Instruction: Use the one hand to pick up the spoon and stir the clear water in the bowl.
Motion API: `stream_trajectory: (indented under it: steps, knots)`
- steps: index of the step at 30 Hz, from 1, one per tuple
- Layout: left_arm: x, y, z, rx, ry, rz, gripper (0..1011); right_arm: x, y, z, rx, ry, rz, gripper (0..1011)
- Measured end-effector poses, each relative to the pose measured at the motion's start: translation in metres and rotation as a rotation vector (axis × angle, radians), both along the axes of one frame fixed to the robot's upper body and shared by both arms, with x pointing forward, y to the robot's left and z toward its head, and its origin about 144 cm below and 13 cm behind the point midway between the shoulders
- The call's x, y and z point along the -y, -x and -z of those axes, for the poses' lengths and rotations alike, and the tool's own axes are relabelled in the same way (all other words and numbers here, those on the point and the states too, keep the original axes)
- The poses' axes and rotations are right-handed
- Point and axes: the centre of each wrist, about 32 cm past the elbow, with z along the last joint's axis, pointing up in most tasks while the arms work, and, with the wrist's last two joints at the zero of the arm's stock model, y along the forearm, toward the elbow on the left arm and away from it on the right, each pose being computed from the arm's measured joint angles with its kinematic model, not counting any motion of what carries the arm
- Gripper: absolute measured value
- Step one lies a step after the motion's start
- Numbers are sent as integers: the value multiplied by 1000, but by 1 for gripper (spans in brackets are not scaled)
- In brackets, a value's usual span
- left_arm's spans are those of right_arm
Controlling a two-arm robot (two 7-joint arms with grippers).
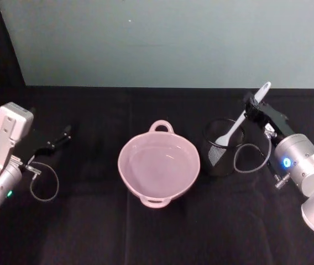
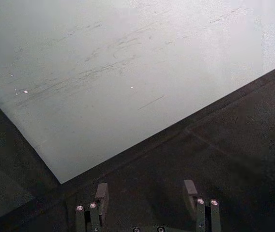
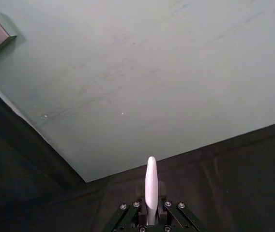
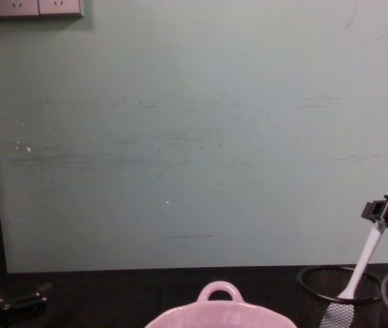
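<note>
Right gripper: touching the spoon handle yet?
Touching. In the right wrist view the right gripper has its jaws closed against the spoon handle; the head view shows it clamped high on the handle above the mesh cup.

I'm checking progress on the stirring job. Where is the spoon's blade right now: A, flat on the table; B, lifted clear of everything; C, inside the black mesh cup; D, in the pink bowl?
C: the spoon stands with its blade inside the black mesh cup, while the right gripper clamps its handle.
</note>
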Motion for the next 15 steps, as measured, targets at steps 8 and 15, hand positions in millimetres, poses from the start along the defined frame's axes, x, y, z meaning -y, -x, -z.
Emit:
stream_trajectory:
  steps: [8,15]
  knots:
    - [0,0,0,0,0,0,1011,1,4,4,-8,-21,10,118]
    - [0,0,0,0,0,0,1011,0,6,6,-22,-34,22,119]
